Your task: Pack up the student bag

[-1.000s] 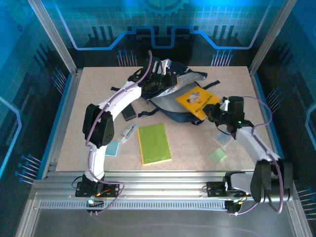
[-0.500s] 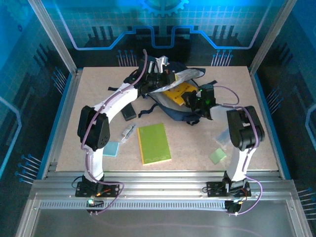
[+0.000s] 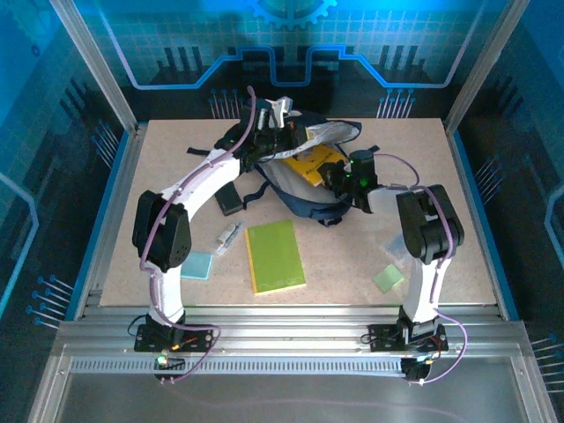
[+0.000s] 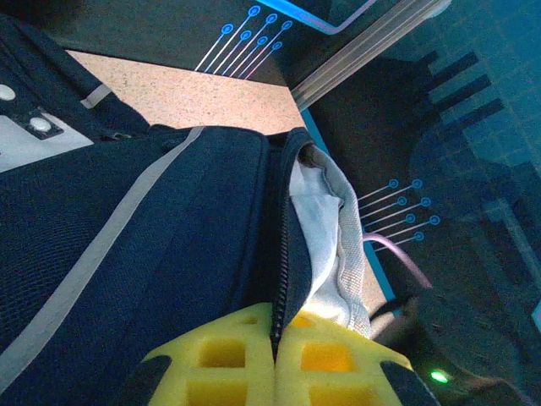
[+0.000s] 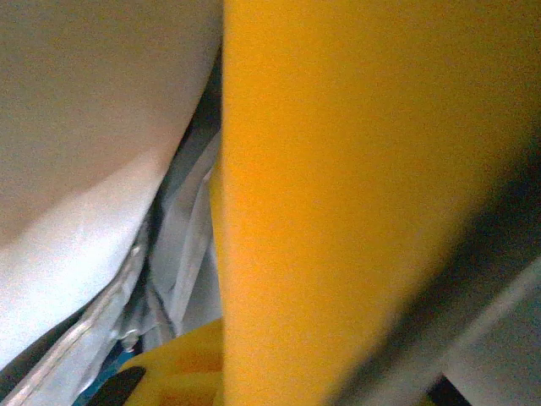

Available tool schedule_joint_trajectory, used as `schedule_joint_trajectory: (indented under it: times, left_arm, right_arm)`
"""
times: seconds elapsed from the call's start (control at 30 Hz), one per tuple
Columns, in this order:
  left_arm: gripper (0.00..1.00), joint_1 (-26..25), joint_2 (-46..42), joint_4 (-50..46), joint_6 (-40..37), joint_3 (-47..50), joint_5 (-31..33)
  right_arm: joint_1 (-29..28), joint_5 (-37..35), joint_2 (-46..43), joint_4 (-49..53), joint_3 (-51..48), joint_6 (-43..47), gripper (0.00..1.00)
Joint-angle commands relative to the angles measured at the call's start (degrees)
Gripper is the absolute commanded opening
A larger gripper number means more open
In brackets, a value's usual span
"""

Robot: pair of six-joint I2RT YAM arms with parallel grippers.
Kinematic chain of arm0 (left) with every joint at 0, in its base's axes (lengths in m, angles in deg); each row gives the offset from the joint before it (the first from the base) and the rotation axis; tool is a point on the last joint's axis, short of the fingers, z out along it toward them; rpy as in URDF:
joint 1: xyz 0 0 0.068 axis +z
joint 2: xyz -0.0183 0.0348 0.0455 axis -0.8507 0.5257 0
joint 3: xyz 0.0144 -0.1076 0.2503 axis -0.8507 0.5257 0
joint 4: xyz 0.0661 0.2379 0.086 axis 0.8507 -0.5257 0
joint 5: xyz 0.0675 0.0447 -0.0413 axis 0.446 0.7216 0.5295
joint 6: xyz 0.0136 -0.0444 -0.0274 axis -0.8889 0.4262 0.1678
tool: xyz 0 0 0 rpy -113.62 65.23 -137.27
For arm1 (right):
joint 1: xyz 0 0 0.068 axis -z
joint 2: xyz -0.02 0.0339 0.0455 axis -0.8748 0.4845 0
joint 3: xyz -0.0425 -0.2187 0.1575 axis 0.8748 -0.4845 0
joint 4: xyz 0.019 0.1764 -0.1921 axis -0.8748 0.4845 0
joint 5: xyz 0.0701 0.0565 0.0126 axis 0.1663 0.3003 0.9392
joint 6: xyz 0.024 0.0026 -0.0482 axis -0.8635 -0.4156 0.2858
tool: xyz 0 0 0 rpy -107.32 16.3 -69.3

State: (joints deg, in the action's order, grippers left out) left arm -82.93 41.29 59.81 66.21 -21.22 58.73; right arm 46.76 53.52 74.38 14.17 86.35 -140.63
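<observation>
the large dark navy fabric backpack (image 3: 304, 201) lies mid far edge of the table (image 3: 414, 159). the left gripper (image 4: 276, 338) pinches its zipper rim (image 4: 280, 254), and the right gripper (image 3: 340, 177) apparently pinches a thin yellow book (image 3: 315, 164) at the mouth. next: push it deeper, then let go.

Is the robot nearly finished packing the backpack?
Not yet. Nothing looks fully packed. The left gripper pinches the student bag open at its zip, and the right gripper seems to hold the yellow book halfway inside. Waiting on the table are the green notebook, black case and light blue pad.
</observation>
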Motion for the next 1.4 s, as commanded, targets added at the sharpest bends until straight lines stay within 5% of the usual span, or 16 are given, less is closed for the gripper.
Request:
schedule_joint_trajectory:
  times: [0.0,0.43,0.63,0.93,1.2,1.27,1.37]
  left_arm:
    - [0.0,-0.2,-2.1,4.2,-1.1,1.3,2.1]
    - [0.0,-0.2,-2.8,3.6,-2.1,1.8,3.3]
    - [0.0,-0.3,-2.8,3.1,-1.5,0.6,1.6]
    - [0.0,-2.0,-2.9,2.6,-1.7,-3.3,-4.5]
    - [0.0,-2.1,-2.6,0.5,-3.0,-5.9,-5.0]
    - [0.0,-1.9,-2.5,0.0,-3.4,-5.5,-4.0]
    - [0.0,-1.4,-1.8,0.5,-2.7,-4.3,-2.2]
  right_arm:
    - [1.8,-0.5,-7.0,-3.6,-2.9,0.7,0.0]
    - [4.9,1.8,-16.1,-3.8,-12.5,0.5,0.0]
    - [2.7,3.6,-15.1,-4.4,-7.3,1.3,0.0]
    - [-2.2,0.6,1.5,-16.2,4.1,-6.0,0.0]
    - [-4.6,-2.5,11.1,-10.1,14.4,-5.4,0.0]
    - [-4.4,-3.0,10.7,-7.8,13.7,-4.9,0.1]
    - [-3.6,-3.0,8.4,-6.8,10.6,-4.7,0.38]
